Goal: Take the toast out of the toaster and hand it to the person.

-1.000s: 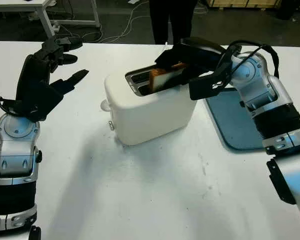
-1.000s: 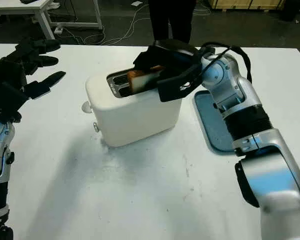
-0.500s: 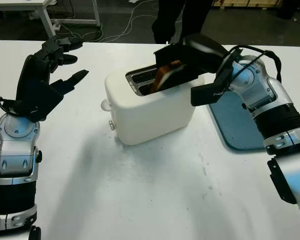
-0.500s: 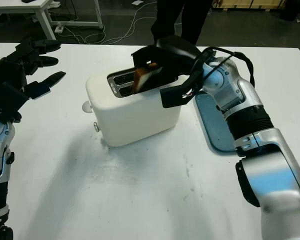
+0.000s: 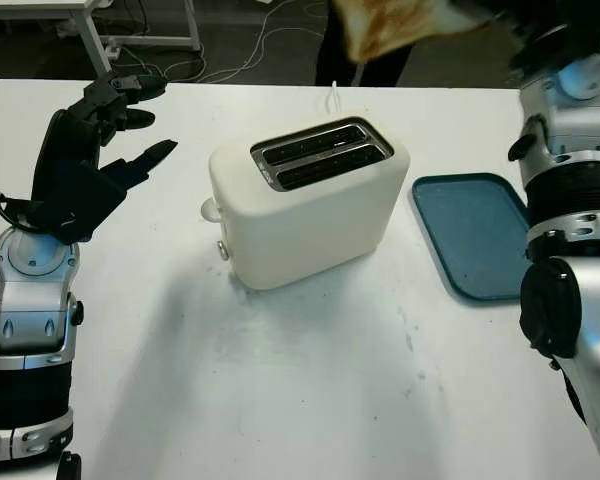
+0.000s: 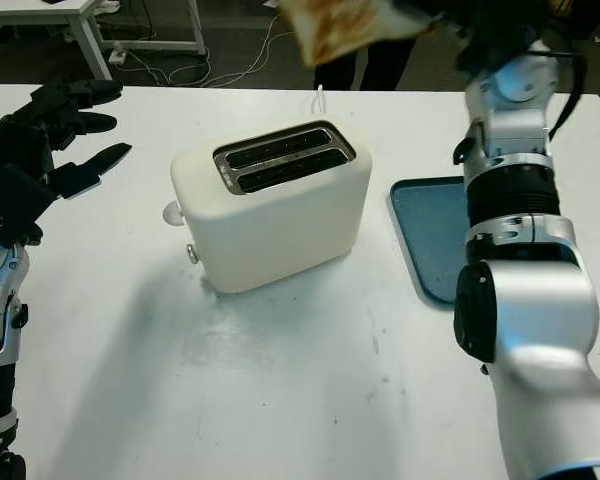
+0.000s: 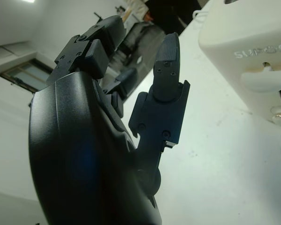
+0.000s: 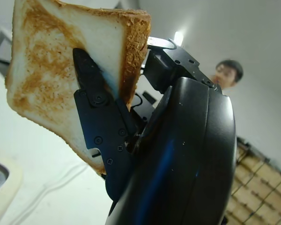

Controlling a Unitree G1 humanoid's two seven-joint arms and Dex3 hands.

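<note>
Off to the left of the toaster, the left hand hangs above the white counter, open and holding nothing, with a clear strip of bare counter between it and the toaster's side. The toaster stands near the middle of the counter, white, both slots on top showing dark and with no bread in them, its knobs facing the left hand. All the counter in front of the toaster, toward the robot, is bare, and so is the band behind it up to the far edge, where a white cord trails off.

High above and behind the toaster, the toast is up in the air over the counter, pinched by the fingers of the right hand, which close on both faces of the slice. A person stands beyond it.

Right of the toaster lies a blue tray, flat, just apart from it, close to the counter's right edge.
</note>
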